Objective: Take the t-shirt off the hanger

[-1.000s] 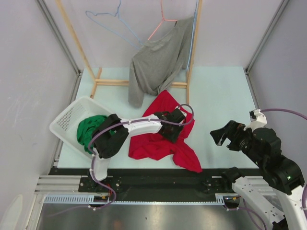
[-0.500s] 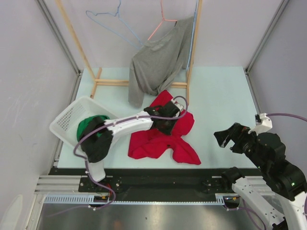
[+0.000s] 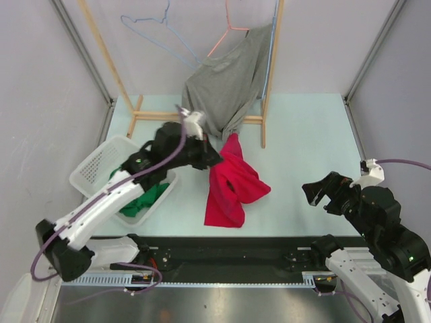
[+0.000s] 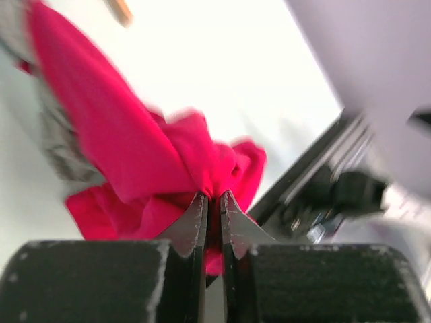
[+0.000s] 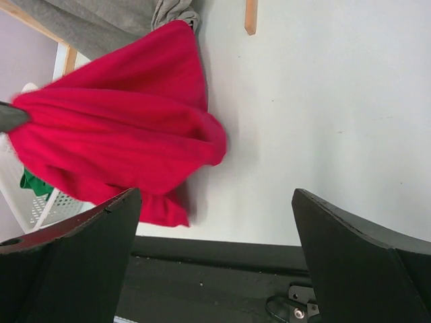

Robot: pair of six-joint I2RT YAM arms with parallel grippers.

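Left end effector (image 4: 212, 202): clenched on red t-shirt (image 3: 232, 185), lifted mid-tabletop (image 3: 303, 128).
Right end effector (image 3: 322, 192): released, near right.
Grey t-shirt (image 3: 225, 84): hung on pink hanger (image 3: 225, 35), far.
Risk: thin pinch could slip; red cloth could snag the grey one.

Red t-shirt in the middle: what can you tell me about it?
The red t-shirt is plain, soft bright-red cloth, bunched into long folds, with no hanger showing in it. The left gripper is shut on a pinch of it, so it hangs draped above the pale table, its lower end apparently resting there. Its top tip sits just below the hanging grey shirt; whether they touch is unclear.
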